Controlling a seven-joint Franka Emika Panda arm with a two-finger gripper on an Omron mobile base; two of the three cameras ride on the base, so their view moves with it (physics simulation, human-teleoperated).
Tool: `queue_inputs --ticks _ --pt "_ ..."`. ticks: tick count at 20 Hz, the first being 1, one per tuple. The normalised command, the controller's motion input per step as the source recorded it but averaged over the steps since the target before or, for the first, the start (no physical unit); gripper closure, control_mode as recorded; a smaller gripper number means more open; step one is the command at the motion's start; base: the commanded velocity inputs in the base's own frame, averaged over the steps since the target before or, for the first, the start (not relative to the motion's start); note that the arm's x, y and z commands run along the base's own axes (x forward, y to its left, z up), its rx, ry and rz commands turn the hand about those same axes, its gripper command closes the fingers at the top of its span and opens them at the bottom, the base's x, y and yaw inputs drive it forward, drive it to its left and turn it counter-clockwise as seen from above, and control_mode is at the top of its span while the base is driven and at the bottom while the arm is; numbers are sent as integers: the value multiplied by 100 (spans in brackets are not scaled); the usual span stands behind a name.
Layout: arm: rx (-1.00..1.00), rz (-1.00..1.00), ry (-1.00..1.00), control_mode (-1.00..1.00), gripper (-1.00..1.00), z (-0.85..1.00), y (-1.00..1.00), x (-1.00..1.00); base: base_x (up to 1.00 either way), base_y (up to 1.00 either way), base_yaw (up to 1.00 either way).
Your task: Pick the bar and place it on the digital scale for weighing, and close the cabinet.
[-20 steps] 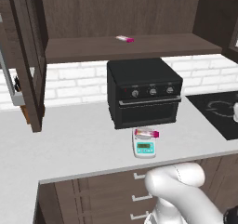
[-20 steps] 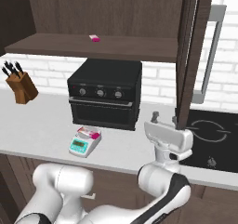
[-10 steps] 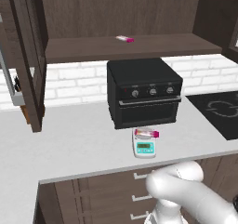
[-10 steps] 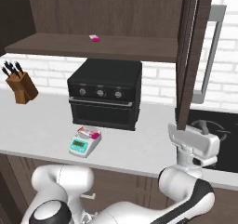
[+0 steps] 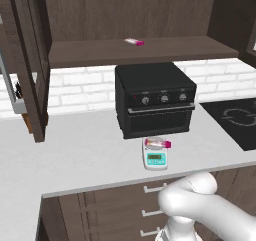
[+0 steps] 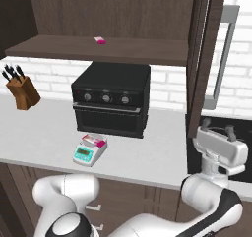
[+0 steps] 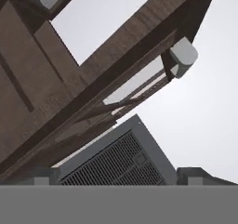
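Bar [image 5: 158,144] crosswise on digital scale [image 5: 155,159]

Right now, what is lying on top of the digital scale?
A magenta and pale pink bar lies across the round plate of the digital scale. The bar covers most of the plate; the greenish display in front stays visible.

The grey counter [image 5: 80,155] holds a big black toaster oven [image 5: 154,99], the digital scale [image 5: 155,158] just in front of it, and a knife block [image 6: 22,91] far off. A small bar [image 5: 134,41] lies on the brown shelf [image 5: 150,52] above.
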Motion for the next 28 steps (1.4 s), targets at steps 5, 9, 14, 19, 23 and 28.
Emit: queue_inputs --ticks 5,9,14,19,23,28 --pt "0 0 2 -100 -100 29 2 21 0 0 0" --pt "0 0 5 -100 -100 11 2 27 0 0 0" --pt "0 0 -7 -100 -100 35 0 -5 0 0 0" --pt "-7 0 -14 -100 -100 57 26 -1 0 0 0" --pt "-17 0 -5 -100 -100 56 66 -7 0 0 0" --pt "-27 0 0 -100 -100 65 92 -32 0 0 0"
